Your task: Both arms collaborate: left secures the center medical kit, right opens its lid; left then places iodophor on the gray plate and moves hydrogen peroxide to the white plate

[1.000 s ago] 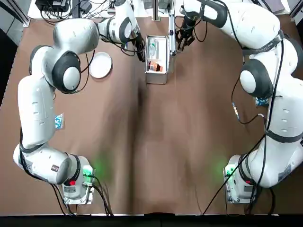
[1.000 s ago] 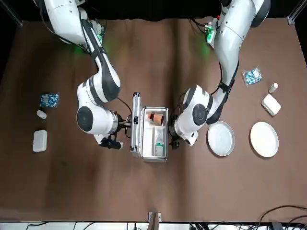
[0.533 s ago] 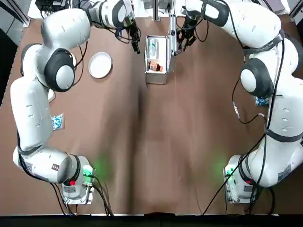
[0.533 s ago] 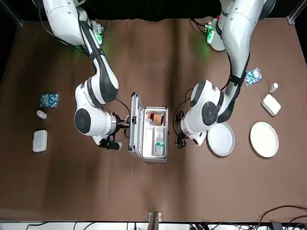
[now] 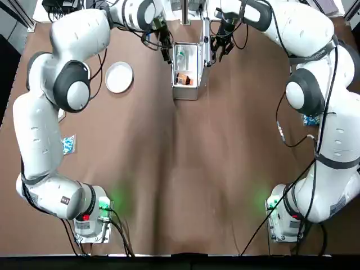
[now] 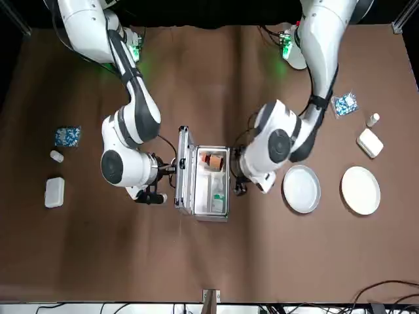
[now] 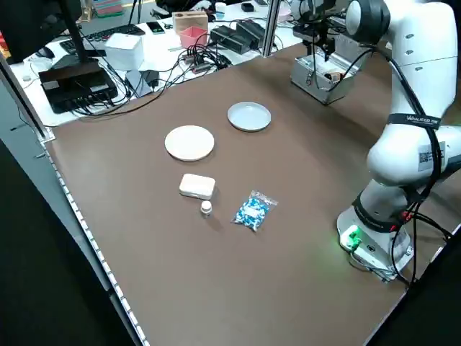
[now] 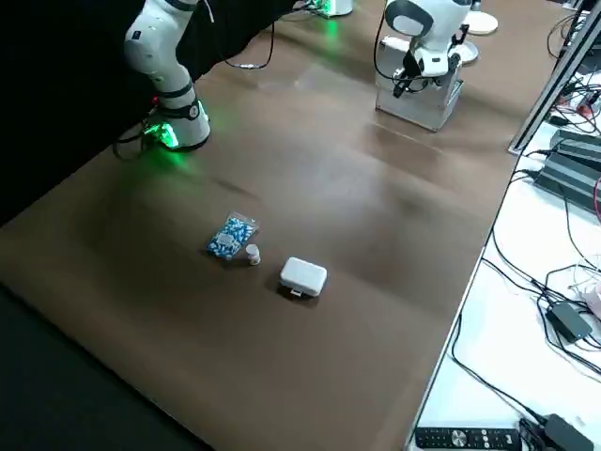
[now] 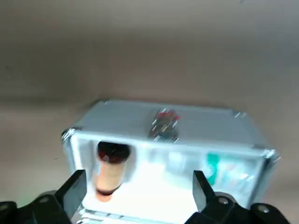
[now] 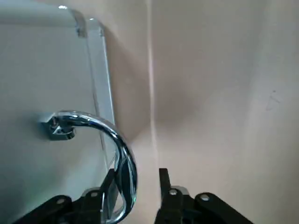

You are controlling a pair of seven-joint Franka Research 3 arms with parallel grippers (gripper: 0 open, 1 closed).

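Brown tabletop held the open silver metal case, silver-white lid panel upright. Left tool, wide, hung just beside it; right tool, partly open, sat at the handle. Rimmed gray plate, flat white plate lay apart. Inside: brown iodophor bottle, probably teal-topped peroxide.

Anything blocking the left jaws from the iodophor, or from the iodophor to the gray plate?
The left gripper is open over the case with nothing visible before the iodophor. Toward the gray plate, only the case's side wall stands between.
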